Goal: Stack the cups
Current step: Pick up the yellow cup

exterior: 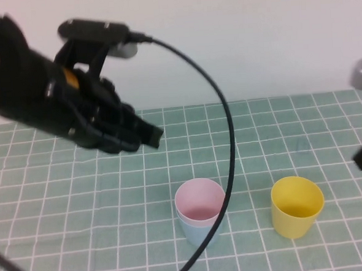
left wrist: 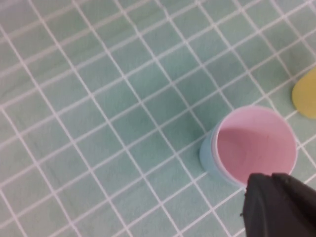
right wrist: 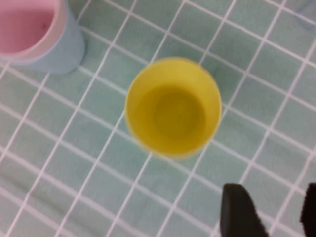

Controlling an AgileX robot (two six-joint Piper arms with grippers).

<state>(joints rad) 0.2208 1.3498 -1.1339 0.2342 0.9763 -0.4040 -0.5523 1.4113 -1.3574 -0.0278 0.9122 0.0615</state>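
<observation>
Pink cup (exterior: 199, 199) nested upright inside the blue cup (exterior: 198, 231) on the green gridded mat (exterior: 81, 209); yellow cup (exterior: 297, 206) upright, near on the right, apart. Left gripper (exterior: 145, 134) raised above the mat, left of the stack, empty; fingers closed. Right gripper (right wrist: 269, 210) raised above the yellow cup, fingers apart, empty.

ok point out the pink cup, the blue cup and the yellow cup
pink cup (exterior: 200, 200), high view, on its inner wall
blue cup (exterior: 198, 233), high view, on its outer wall below the pink rim
yellow cup (exterior: 294, 222), high view, on its outer front wall
</observation>
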